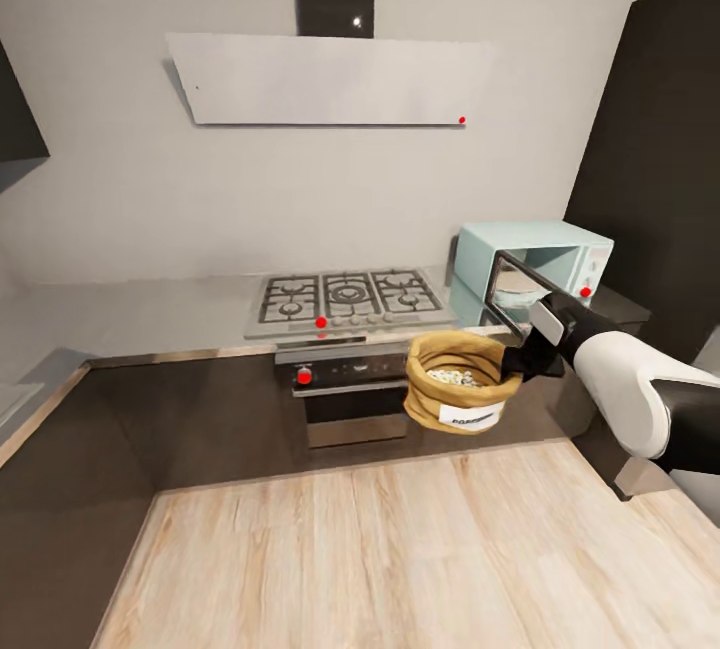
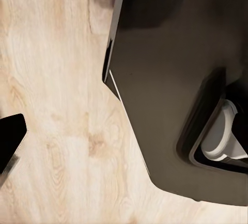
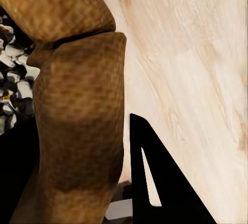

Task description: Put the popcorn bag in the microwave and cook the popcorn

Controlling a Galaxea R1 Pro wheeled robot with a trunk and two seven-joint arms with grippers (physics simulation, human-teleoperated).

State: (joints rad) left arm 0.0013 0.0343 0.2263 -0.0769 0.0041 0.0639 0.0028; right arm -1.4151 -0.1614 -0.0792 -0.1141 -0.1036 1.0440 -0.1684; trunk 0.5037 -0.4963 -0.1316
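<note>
In the air before the oven (image 1: 345,391), the popcorn bag (image 1: 455,381) (pale popcorn (image 1: 452,377) inside) hangs from the right fingers (image 1: 522,361), closed on its rim. The microwave (image 1: 535,267) stands open on the surface (image 1: 130,314). The left fingers (image 2: 9,141) are probably open; I cannot tell.

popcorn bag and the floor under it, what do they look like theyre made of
The popcorn bag looks like coarse tan woven cloth or rough paper, matte: the right wrist view shows a crosshatched texture and soft folds. The floor looks like pale wood planks, with visible grain and board seams, low sheen.
</note>
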